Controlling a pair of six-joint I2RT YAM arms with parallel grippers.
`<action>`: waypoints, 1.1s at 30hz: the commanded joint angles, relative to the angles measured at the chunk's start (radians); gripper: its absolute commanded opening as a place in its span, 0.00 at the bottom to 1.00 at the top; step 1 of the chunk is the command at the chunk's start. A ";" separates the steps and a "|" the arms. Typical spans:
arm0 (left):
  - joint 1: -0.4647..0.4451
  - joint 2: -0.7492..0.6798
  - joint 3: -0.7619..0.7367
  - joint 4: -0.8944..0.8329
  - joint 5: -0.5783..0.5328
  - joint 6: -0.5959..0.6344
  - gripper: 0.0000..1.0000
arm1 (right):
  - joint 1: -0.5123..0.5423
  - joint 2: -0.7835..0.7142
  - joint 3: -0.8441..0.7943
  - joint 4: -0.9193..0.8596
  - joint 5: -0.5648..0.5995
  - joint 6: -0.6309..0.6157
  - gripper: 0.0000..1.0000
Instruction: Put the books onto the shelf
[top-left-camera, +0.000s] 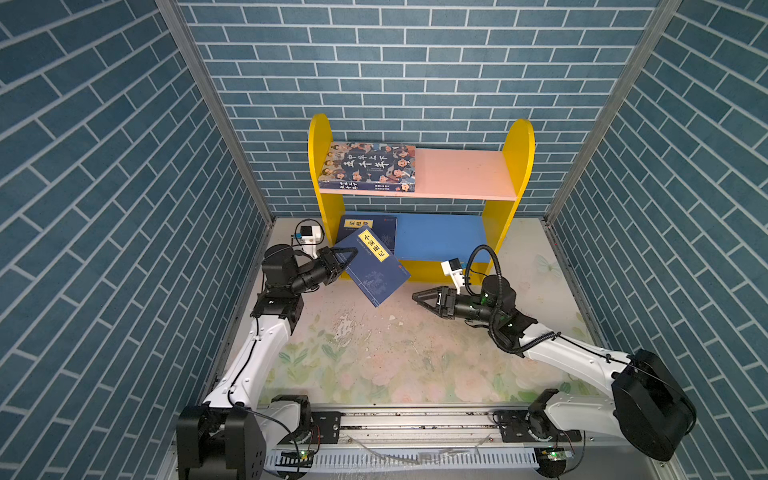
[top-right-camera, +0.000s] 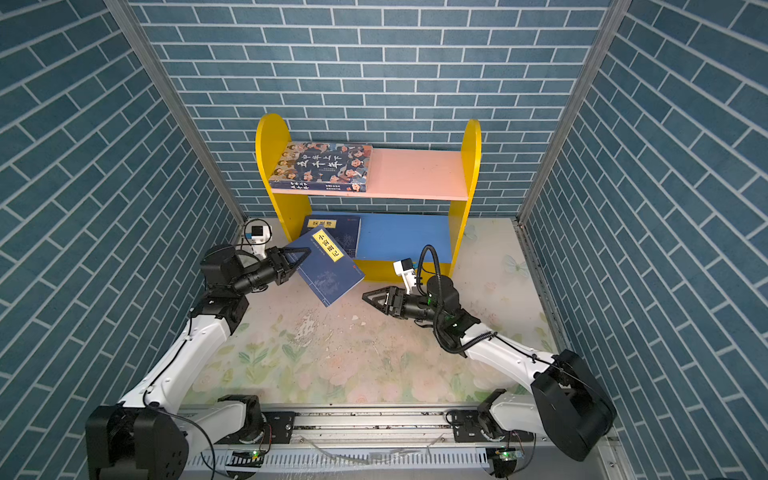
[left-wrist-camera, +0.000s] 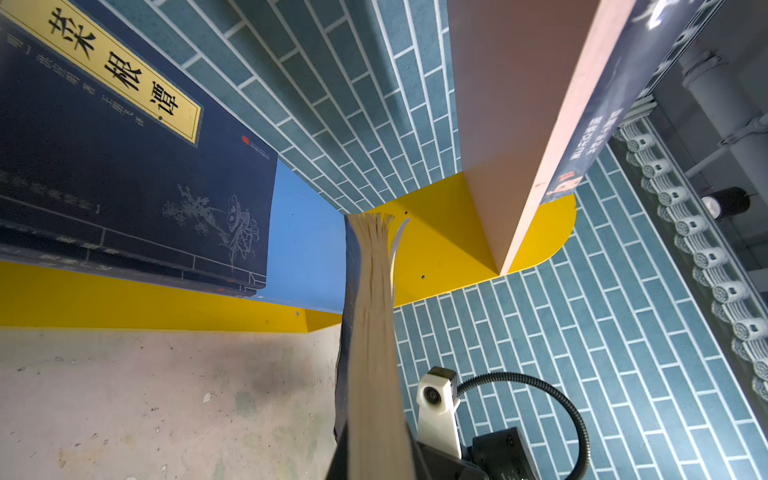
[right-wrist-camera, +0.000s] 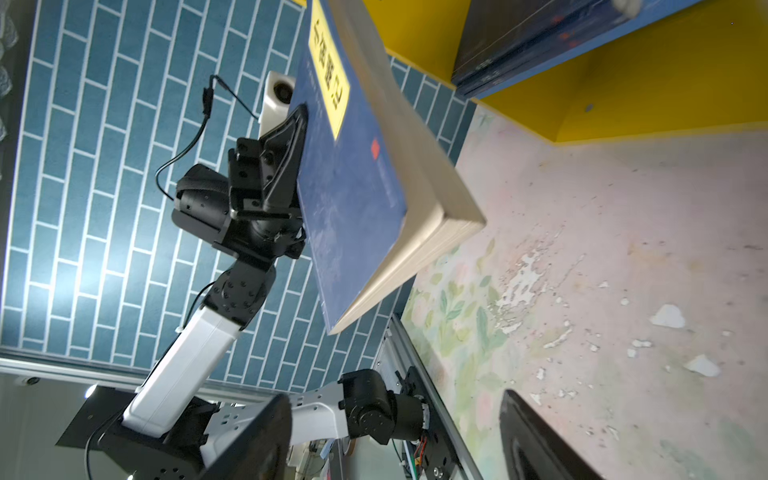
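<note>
Left gripper (top-left-camera: 351, 255), centre-left in top view: pinched fully closed on edge of navy book (top-left-camera: 376, 272), tilted, lifted above table (top-left-camera: 415, 357), just before lower left of shelf (top-left-camera: 519, 166).
Right gripper (top-left-camera: 417, 296), right of centre: fingers (right-wrist-camera: 536, 436) spread wide, empty, near held book's corner, apart from it.
Flat on blue lower board (top-left-camera: 440, 239): second navy book (top-left-camera: 374, 226).
Flat on pink upper board (top-left-camera: 461, 172), left end: cartoon-face book (top-left-camera: 370, 166).
</note>
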 joint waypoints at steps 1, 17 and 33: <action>0.013 -0.022 -0.020 0.115 -0.025 -0.071 0.00 | 0.037 0.035 0.037 0.130 0.028 0.059 0.80; 0.014 -0.041 -0.055 0.221 -0.036 -0.105 0.00 | 0.088 0.284 0.139 0.445 0.063 0.178 0.80; 0.015 -0.055 -0.073 0.215 -0.045 -0.112 0.00 | 0.087 0.457 0.222 0.627 0.090 0.265 0.57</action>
